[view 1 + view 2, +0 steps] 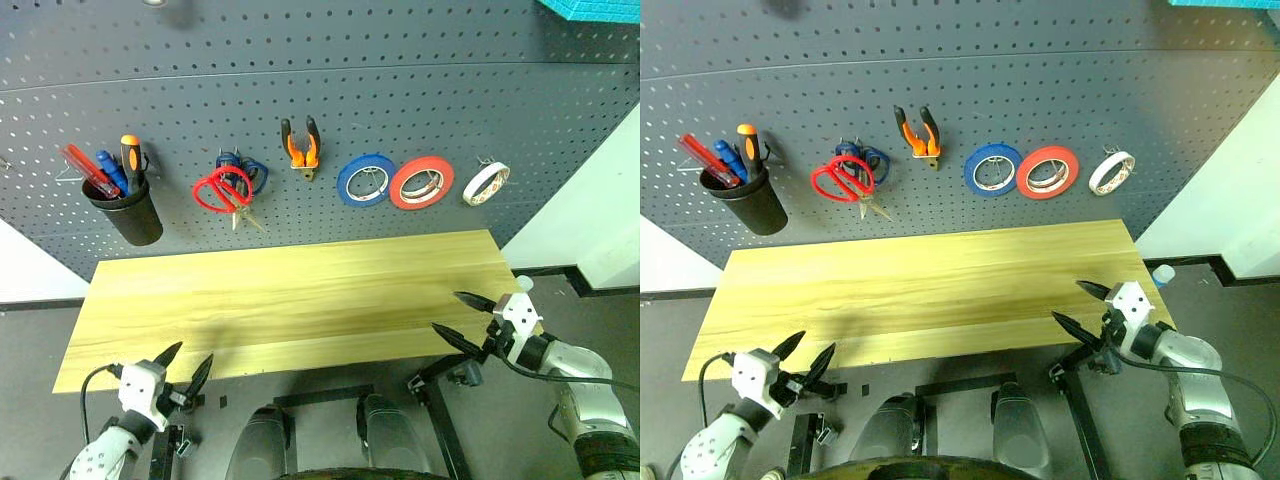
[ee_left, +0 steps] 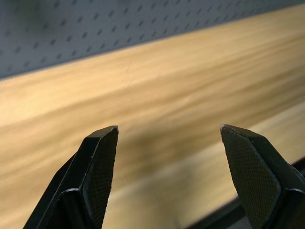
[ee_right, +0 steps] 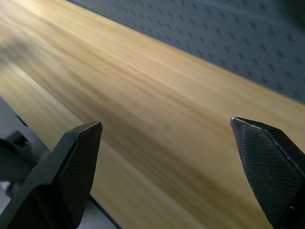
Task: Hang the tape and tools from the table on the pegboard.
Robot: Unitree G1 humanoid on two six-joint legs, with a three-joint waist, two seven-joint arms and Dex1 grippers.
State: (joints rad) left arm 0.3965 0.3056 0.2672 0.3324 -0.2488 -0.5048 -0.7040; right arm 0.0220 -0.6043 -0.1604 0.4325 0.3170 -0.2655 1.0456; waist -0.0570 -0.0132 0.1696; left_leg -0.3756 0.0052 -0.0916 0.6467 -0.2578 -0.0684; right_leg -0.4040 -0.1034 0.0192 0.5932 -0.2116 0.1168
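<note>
Bare tabletop [image 1: 300,300] is seen mid-frame; tape [image 1: 486,184], pliers [image 1: 300,146], scissors [image 1: 222,191] and screwdriver [image 1: 131,157] are hung on the pegboard [image 1: 330,70] above. Left gripper [image 1: 184,367] and right gripper [image 1: 460,320] are spread, empty, at the near edge's corners.

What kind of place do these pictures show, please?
Probably a workshop tool bench: a dark pegboard holds pliers, scissors and tape rolls on hooks, above a light wooden table.

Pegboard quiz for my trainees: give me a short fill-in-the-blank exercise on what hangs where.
1. The orange-handled pliers hang between the red scissors and the ____ tape roll.
2. The orange-handled screwdriver stands in a black ____.
3. The whitish tape hangs beside the ____ roll.
4. Both claws are ____.

Missing: blue; cup; red-orange; open
</note>
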